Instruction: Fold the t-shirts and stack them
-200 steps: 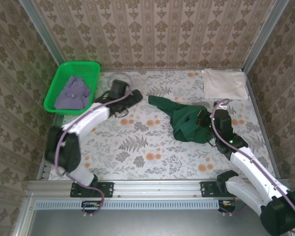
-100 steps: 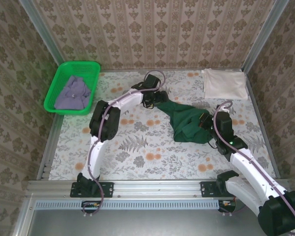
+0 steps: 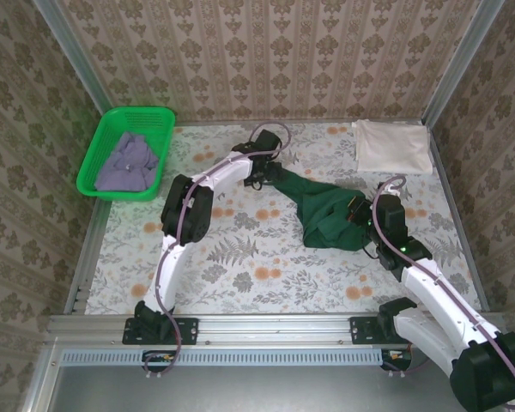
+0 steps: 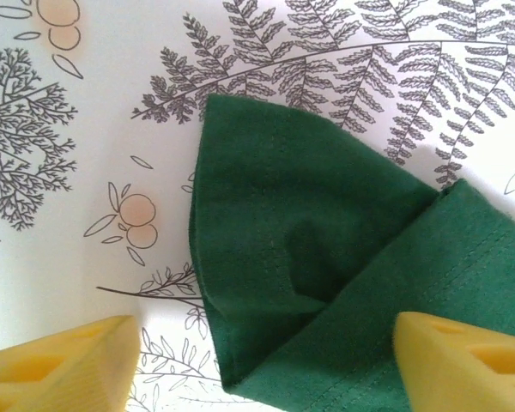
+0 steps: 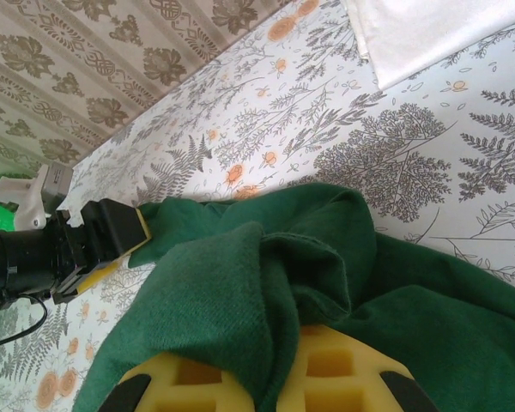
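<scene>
Our right gripper [image 5: 279, 378] pinches the crumpled dark green t-shirt [image 3: 326, 215]. Our left gripper [image 4: 266, 360] gapes wide, the shirt's corner between its jaws. We judge the cream-white t-shirt [image 3: 393, 146] folded; the lavender t-shirt [image 3: 129, 161] lies in the green basket [image 3: 137, 110].

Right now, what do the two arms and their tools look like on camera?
The left arm and right arm have white link shells, black joints and a purplish cable along each. The left tool and right tool have yellow fingers with moulded hollows.
</scene>
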Tool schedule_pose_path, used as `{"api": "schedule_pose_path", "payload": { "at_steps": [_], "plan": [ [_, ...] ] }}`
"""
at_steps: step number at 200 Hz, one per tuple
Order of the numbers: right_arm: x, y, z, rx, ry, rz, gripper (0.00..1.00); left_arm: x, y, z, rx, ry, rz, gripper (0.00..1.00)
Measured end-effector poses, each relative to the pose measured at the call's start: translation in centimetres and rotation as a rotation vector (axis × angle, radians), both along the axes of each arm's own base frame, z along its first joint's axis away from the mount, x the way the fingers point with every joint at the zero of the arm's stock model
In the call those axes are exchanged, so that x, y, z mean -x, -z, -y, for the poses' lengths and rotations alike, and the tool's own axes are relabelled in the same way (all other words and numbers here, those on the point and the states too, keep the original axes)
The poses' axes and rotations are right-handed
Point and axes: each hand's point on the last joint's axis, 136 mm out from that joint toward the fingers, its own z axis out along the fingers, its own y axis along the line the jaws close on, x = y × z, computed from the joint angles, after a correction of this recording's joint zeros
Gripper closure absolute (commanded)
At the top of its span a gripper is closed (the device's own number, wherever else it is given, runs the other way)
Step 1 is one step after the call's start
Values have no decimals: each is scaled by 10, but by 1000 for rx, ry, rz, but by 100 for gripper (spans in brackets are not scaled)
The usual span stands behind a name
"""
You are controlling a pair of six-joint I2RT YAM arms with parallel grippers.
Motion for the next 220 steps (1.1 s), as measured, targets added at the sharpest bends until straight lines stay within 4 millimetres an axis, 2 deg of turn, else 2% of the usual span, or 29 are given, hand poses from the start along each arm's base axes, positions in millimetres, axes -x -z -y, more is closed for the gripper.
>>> {"api": "schedule_pose_path", "payload": {
  "at_steps": [10,33,54,64,84,98,110,129,139,143,157,171,179,191,206,220],
  "plan": [
    [0,1,0,1,0,-2,97,1,1,0,-2,8,-2,33],
    [0,1,0,2,0,-5,98,2,0,5,22,16,-8,57],
    [0,1,0,3,-1,-5,100,1,-1,13,64,33,-8,89],
    [0,1,0,5,-2,-4,100,0,-1,16,86,44,-3,100],
    [0,2,0,15,-7,-5,100,6,1,17,109,54,-7,100],
    [0,2,0,23,-11,-5,100,11,-6,14,117,59,-4,100],
    [0,2,0,27,-13,-5,100,14,-21,11,130,66,16,100],
    [0,2,0,33,-15,-2,100,15,-67,5,169,78,90,100],
    [0,0,0,35,-16,2,100,16,-96,3,194,87,140,78],
    [0,0,0,37,-17,4,100,15,-108,2,203,93,162,72],
    [0,-1,1,40,-16,8,100,15,-142,0,232,103,225,57],
    [0,-1,1,43,-17,8,100,14,-157,1,241,118,256,45],
    [0,-1,1,44,-17,8,100,13,-156,3,236,128,258,42],
    [0,-1,1,46,-18,8,100,12,-140,7,216,141,233,37],
    [0,-1,1,46,-18,8,100,10,-107,13,180,160,179,34],
    [0,-1,1,46,-18,8,100,11,-68,17,141,185,116,33]
  ]
}}
